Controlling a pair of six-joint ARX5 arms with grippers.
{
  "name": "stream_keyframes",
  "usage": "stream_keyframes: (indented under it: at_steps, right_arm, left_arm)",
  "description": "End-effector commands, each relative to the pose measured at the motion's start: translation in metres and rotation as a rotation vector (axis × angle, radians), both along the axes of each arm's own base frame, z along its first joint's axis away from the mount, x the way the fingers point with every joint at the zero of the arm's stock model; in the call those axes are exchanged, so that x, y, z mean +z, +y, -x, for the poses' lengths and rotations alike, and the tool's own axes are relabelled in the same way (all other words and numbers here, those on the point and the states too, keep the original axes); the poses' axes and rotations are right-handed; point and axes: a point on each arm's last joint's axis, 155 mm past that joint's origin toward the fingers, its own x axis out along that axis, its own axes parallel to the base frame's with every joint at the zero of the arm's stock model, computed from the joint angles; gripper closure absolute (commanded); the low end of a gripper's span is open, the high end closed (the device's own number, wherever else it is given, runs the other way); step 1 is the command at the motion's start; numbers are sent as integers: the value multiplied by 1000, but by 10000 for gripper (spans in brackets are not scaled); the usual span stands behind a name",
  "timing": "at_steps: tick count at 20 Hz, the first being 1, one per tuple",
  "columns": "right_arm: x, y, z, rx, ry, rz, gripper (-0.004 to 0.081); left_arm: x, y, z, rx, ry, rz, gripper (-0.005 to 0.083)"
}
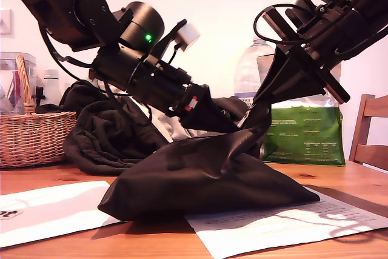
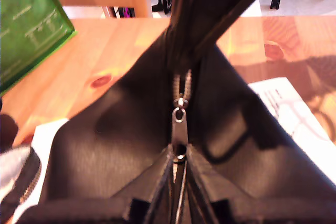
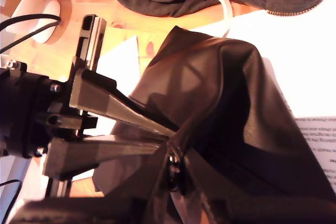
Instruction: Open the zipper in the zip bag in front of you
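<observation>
The black zip bag lies on the wooden table, its top edge pulled up into a peak. My first gripper reaches in from the exterior view's left and is shut on the silvery pull of the zipper. The teeth beyond the pull look parted. My second gripper comes down from the exterior view's right and is shut on the bag's raised end, holding the fabric taut. In the second wrist view the first gripper's grey fingers converge on the pull against the bag.
A dark clothing heap and a wicker basket sit behind at the exterior view's left. A green foil pouch, water bottle and wooden chair stand at its right. White papers lie under the bag.
</observation>
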Motion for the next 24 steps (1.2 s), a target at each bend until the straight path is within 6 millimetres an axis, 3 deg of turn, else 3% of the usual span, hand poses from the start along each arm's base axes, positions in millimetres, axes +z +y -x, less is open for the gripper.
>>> stream_keyframes:
  at_steps: [1,16,24]
  right_arm:
    - [-2,0,-3,-2,-12,11,783]
    - [-9,-9,-5,-21,-19,66,783]
    - [-15,-15,-4,-29,-11,99,783]
  left_arm:
    - [-5,12,-3,25,20,-15,793]
    - [-20,35,-6,70,103,-66,793]
    - [-8,41,-7,74,101,-51,793]
